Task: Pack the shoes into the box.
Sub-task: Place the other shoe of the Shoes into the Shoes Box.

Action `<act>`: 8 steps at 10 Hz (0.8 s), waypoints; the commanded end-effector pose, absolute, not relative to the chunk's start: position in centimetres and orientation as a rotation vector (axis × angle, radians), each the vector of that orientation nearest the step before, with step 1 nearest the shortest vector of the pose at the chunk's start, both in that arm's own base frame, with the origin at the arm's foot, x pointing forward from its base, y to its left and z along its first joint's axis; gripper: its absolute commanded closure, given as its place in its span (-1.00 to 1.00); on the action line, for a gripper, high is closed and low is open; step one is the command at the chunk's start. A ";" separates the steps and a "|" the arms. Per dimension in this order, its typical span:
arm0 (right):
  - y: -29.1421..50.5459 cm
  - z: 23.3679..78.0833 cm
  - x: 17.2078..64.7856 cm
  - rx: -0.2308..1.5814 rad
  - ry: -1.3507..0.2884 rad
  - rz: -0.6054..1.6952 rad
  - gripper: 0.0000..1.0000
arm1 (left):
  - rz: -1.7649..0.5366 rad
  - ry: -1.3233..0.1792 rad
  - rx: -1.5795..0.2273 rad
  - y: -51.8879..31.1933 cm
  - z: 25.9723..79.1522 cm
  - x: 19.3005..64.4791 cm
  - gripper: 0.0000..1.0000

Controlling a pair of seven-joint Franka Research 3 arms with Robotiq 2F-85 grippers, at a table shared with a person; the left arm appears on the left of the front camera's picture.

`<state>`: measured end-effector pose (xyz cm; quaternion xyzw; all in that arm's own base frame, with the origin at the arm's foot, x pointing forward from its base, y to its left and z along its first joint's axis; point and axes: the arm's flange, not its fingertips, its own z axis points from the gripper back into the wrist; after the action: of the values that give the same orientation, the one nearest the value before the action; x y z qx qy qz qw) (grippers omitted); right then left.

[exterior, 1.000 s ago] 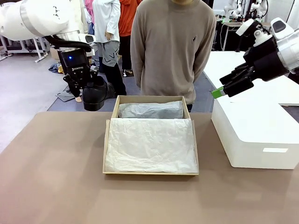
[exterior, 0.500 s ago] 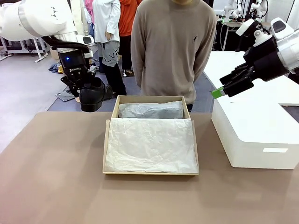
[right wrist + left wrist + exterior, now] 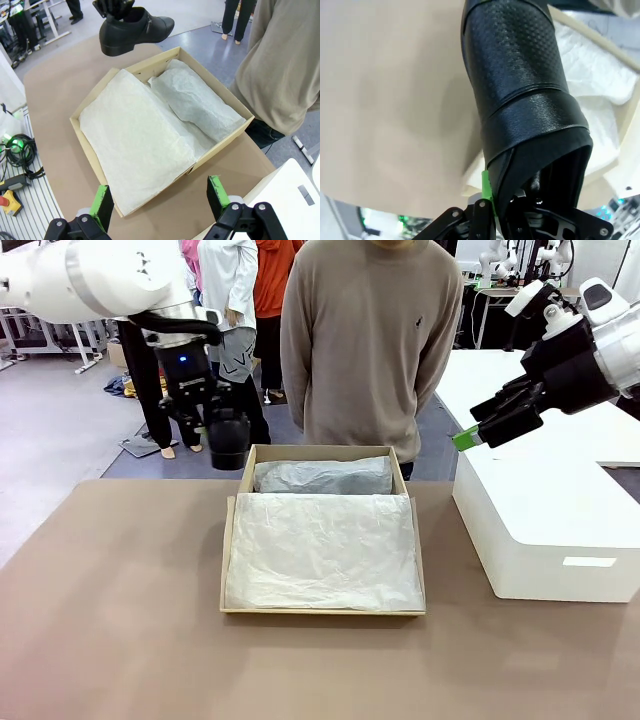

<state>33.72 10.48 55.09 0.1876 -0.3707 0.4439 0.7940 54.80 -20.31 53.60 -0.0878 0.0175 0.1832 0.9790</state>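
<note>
Brown tabletop (image 3: 120, 620) carries the cardboard shoebox (image 3: 232, 540) at centre, tissue paper (image 3: 320, 560) lining it. At 2 o'clock the right gripper (image 3: 480, 430) hangs spread and empty above a white block (image 3: 550, 530); at the box's 11 o'clock corner the left gripper (image 3: 208, 418) pinches a black dress shoe (image 3: 228, 440) aloft. Lowered from there, its sole could snag the far wall and twist in that narrow pinch.

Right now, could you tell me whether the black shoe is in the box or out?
Out: the left end effector holds the shoe in the air, off the far left corner of the box.
</note>
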 end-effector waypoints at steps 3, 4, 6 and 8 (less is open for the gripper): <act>10.5 55.0 33.9 0.422 -0.805 0.961 -1.00 | 0.629 -0.051 -0.105 -26.7 54.2 54.6 1.00; 10.5 55.0 33.9 0.422 -0.805 0.961 -1.00 | 0.631 -0.083 -0.095 -28.2 54.2 54.1 1.00; 10.5 55.0 33.9 0.422 -0.805 0.961 -1.00 | 0.606 -0.042 -0.128 -27.1 53.6 53.9 1.00; 10.5 55.0 33.9 0.422 -0.805 0.961 -1.00 | 0.606 -0.042 -0.128 -27.1 53.6 53.9 1.00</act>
<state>33.72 10.48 55.09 0.1876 -0.3707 0.4438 0.7940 53.84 -27.92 53.13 -0.0540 -0.0246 0.3019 0.9515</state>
